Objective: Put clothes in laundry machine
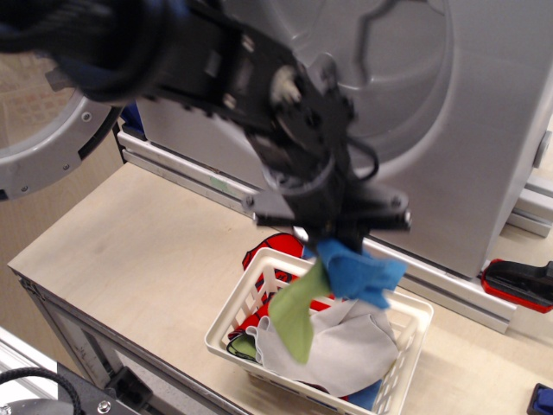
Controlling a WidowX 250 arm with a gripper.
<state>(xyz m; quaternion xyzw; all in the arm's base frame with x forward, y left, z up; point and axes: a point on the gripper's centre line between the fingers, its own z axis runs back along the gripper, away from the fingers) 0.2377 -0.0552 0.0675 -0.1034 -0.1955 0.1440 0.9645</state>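
Observation:
My gripper (333, 235) is shut on a bright blue cloth (359, 271) and holds it above the white slatted basket (406, 353). A lime green cloth (296, 313) hangs down from the same bunch. A light grey cloth (333, 346) and a red cloth (272, 256) lie in the basket. The silver-grey laundry machine (432, 112) stands behind, its drum mouth (380, 65) open. Its round glass door (43, 112) is swung open at the left. The arm is blurred with motion.
The basket sits on a light wooden table (138, 251) near its front edge. A red and black tool (518, 284) lies at the right by the machine's base. An aluminium rail (199, 181) runs along the machine's foot.

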